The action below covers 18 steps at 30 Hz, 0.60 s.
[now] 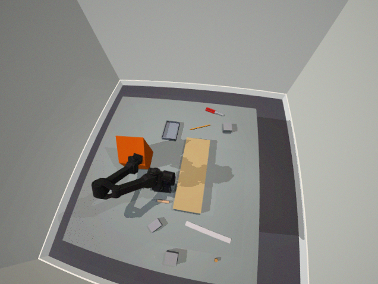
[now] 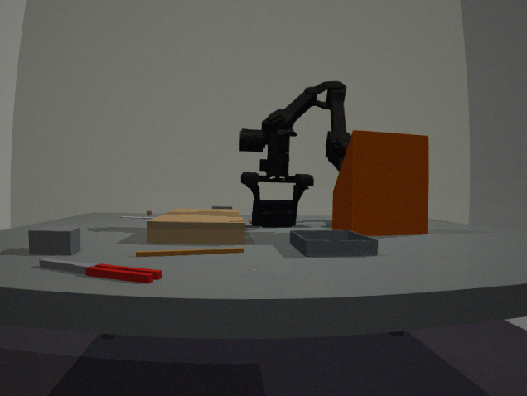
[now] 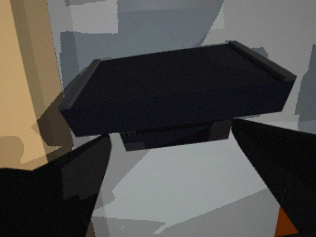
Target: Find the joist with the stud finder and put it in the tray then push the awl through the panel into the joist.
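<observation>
Exterior view shows the spread pincer [image 1: 161, 180] [image 2: 276, 200] [image 3: 170, 132] at the stud finder [image 1: 166, 188] [image 2: 274, 213] [image 3: 175, 89], the panel [image 1: 192, 175] [image 2: 195, 232] [image 3: 22, 89] further towards the left edge of the worktop [image 1: 238, 195] [image 2: 255, 315] [image 3: 175, 184], and the tray [image 1: 163, 131] [image 2: 340, 250] and pliers-like red tool [image 1: 210, 110] [image 2: 118, 273] nearer its front edge.

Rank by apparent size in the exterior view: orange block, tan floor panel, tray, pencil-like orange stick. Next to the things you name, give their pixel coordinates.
1. orange block [image 1: 129, 148] [image 2: 389, 183]
2. tan floor panel [image 1: 195, 152] [image 2: 195, 232] [image 3: 20, 74]
3. tray [image 1: 163, 130] [image 2: 340, 249]
4. orange stick [image 1: 199, 127] [image 2: 190, 252]
</observation>
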{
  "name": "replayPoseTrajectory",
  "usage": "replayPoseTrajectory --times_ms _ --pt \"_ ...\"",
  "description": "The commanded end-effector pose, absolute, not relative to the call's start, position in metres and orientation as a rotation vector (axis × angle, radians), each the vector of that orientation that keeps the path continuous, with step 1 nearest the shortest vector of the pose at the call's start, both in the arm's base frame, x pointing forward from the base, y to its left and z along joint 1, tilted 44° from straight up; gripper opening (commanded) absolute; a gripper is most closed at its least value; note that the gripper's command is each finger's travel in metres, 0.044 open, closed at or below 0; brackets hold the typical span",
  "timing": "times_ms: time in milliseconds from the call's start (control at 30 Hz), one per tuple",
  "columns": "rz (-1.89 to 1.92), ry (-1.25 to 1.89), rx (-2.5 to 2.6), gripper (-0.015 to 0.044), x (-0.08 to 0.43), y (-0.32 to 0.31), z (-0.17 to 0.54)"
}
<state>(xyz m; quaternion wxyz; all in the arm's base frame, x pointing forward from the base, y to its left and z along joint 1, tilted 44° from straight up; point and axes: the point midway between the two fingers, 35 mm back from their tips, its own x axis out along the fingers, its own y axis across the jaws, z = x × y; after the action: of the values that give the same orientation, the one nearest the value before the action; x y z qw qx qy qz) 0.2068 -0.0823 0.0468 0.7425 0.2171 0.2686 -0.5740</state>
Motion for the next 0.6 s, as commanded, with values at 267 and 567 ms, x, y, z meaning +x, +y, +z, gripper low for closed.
replayPoseTrajectory --times_ms 267,567 --pt "-1.26 0.596 0.464 0.044 0.2064 -0.095 0.0334" --pt "-1.26 0.596 0.464 0.0387 0.2064 -0.0952 0.0333"
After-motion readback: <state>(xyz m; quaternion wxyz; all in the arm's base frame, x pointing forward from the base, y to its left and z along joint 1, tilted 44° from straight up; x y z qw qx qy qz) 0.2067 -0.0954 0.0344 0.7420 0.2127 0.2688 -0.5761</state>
